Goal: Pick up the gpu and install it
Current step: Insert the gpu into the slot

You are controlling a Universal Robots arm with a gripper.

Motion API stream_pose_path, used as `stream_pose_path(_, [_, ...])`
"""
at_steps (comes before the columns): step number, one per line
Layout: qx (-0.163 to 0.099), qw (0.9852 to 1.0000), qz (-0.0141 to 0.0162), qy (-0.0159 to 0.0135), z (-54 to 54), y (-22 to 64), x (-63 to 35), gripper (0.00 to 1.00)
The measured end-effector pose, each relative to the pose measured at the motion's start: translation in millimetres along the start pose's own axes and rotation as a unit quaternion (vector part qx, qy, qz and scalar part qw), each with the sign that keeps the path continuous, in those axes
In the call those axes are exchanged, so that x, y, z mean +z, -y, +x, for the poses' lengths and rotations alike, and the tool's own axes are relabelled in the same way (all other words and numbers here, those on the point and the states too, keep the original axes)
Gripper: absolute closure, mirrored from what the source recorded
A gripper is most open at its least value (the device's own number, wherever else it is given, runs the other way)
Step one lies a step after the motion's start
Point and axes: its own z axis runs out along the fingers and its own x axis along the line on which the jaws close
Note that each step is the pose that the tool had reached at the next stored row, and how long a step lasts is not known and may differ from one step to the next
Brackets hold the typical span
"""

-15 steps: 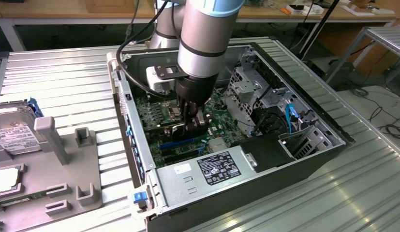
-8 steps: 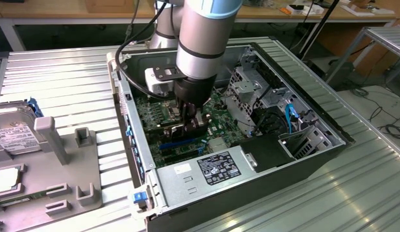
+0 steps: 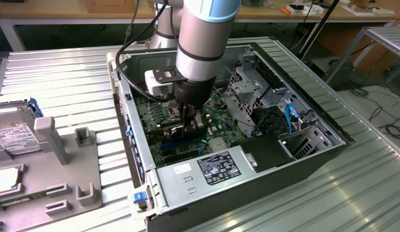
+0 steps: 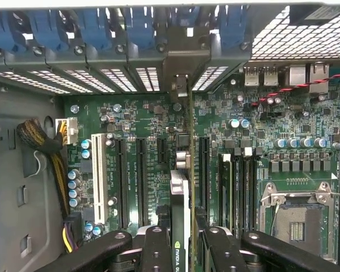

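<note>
Gripper [image 4: 180, 249] inside open case [image 3: 303, 159], clenched on gpu [image 4: 181, 192], card held edge-on above motherboard [image 4: 130, 130], bracket end near rear slots.

tight inside case [image 3: 329, 145]: drive cage [image 3: 251, 89] at 2 o'clock of gripper [image 3: 186, 126], power supply [image 3: 216, 166] at 6, motherboard [image 3: 216, 116] open around.

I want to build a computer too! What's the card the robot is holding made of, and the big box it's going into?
The gpu looks like green circuit board with a shiny silver metal bracket, held edge-on in the end effector. The computer case looks like bare grey sheet metal, dull and folded, with blue clips that seem plastic.
</note>
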Motion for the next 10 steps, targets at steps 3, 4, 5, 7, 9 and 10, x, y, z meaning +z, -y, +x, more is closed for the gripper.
stream_pose_path(3, [0.000, 1.0000, 0.0001, 0.0001, 0.0, 0.0, 0.7, 0.73])
stream_pose_path(4, [0.000, 1.0000, 0.0003, 0.0001, 0.0, 0.0, 1.3, 0.73])
stream_pose_path(5, [0.000, 1.0000, 0.0004, 0.0000, 0.0, -0.1, 1.6, 0.73])
stream_pose_path(7, [0.000, 1.0000, 0.0004, 0.0000, 0.0, -0.1, 1.6, 0.73])
stream_pose_path(9, [0.000, 1.0000, 0.0004, 0.0001, 0.0, 0.0, 1.7, 0.73])
stream_pose_path(10, [0.000, 1.0000, 0.0005, 0.0001, 0.0, 0.0, 1.7, 0.73])
